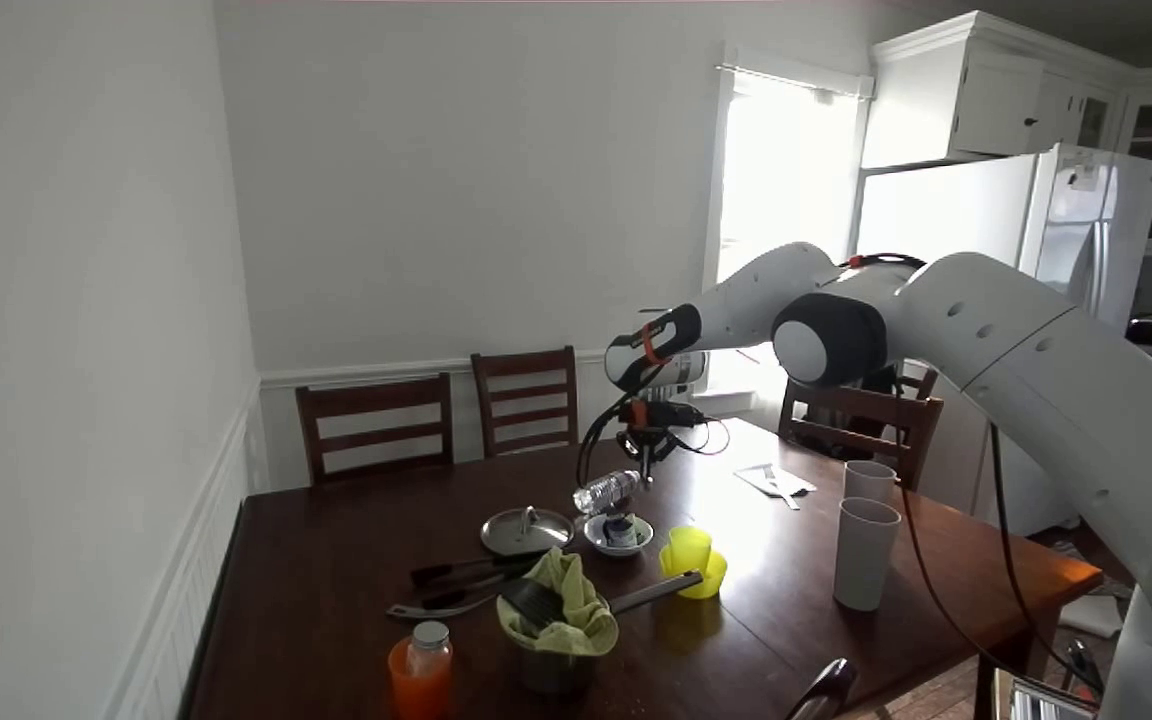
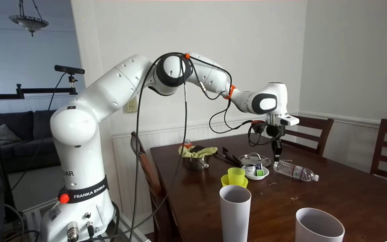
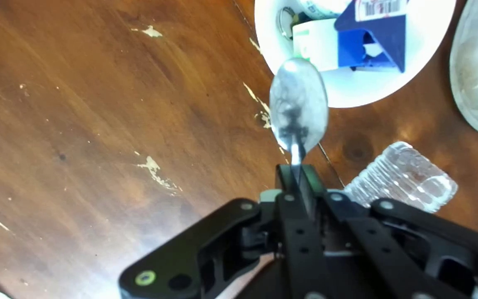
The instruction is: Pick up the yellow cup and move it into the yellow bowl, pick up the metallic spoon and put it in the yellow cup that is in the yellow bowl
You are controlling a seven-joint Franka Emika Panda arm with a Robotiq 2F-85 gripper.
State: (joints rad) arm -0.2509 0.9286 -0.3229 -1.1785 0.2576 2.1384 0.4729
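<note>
Black two-fingered gripper (image 3: pixel 297 173) drawn in close, its fingers pinching the handle of a shiny metallic spoon (image 3: pixel 299 99), only that handle's thickness between them. In the wrist view the spoon's oval end overlaps the rim of a round white bowl (image 3: pixel 361 90) holding small packages (image 3: pixel 315 43) (whether they touch, cannot tell). Small plain yellow-green plastic cup (image 2: pixel 236 176) standing upright inside the shallow bright yellow bowl (image 2: pixel 225 181), near the white bowl and apart from the spoon. Clear ribbed plastic bottle (image 2: pixel 296 170) on its side near the gripper. Round metal lid (image 1: pixel 511 537) beside the white bowl on the dark brown wooden table (image 1: pixel 336 560).
</note>
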